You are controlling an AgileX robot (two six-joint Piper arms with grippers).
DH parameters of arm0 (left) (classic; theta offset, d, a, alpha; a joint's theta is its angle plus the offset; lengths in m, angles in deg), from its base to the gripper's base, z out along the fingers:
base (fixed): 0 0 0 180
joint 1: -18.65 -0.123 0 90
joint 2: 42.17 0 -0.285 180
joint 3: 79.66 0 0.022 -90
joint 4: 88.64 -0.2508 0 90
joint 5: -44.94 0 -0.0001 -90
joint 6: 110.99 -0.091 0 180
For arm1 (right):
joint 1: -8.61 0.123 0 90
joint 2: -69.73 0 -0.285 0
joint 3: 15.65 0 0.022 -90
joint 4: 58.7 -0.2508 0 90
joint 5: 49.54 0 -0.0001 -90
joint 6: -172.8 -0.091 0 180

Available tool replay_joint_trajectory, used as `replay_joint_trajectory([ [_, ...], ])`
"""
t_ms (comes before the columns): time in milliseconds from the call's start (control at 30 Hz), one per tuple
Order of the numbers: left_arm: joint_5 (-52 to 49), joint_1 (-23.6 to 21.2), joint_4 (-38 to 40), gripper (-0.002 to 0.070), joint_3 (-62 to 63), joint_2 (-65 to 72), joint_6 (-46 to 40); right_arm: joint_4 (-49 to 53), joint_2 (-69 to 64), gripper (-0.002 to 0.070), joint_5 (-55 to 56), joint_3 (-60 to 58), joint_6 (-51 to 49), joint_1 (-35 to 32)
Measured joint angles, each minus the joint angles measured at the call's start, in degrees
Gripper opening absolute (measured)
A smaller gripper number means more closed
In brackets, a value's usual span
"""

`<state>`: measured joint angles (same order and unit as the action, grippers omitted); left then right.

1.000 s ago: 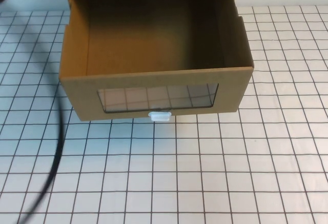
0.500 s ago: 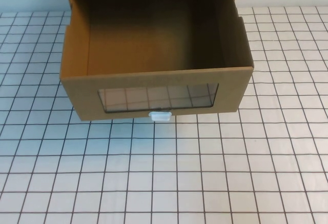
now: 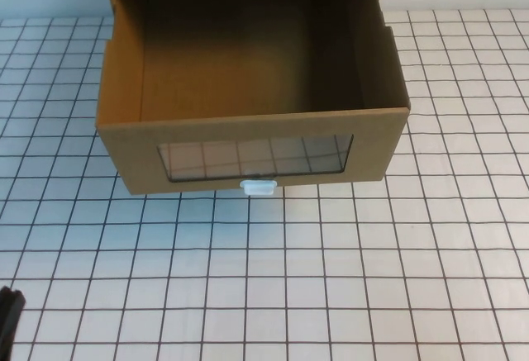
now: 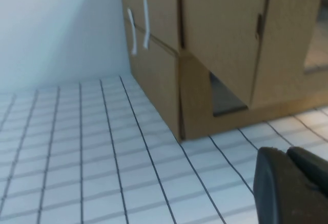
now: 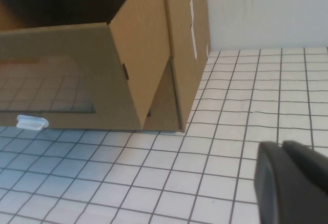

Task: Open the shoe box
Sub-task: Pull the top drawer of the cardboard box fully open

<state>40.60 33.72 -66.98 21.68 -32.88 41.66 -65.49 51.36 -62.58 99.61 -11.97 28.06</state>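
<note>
Brown cardboard shoe box [image 3: 248, 123] with white tab [image 3: 257, 186] on white, black-gridded table [image 3: 331, 278]

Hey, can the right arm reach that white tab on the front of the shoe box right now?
Probably yes. The white tab faces open table, and nothing lies between it and the right gripper, shut, off the shoe box's right front corner. The left gripper sits shut off its left side.

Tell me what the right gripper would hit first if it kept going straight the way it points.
Probably the gridded table, clear of the shoe box corner; depth is unclear. The right gripper hangs low, right of the box; the left gripper is low on its left.
</note>
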Motion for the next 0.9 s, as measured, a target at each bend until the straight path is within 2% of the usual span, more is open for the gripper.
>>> replay_joint_trajectory([
  [267,-8.5,0.0,0.1,-0.0002,-0.1,0.0,0.0,0.5,0.0,-0.0013,-1.4,-0.9,0.0,0.0],
  [600,-9.6,0.0,0.1,-0.0002,-0.1,0.0,0.0,0.5,0.0,-0.0013,-3.5,-1.1,0.0,0.0],
  [733,-9.7,0.0,0.1,-0.0002,-0.1,0.0,0.0,4.5,0.1,-0.0013,-3.5,-1.2,0.0,-0.3],
  [833,-9.7,0.0,0.1,-0.0002,-0.1,0.0,0.0,7.4,1.0,-0.0013,-1.9,-2.5,0.0,-3.9],
  [900,-9.7,0.0,0.1,-0.0002,-0.1,0.0,0.0,7.9,1.4,-0.0013,0.4,-4.3,0.0,-8.5],
])
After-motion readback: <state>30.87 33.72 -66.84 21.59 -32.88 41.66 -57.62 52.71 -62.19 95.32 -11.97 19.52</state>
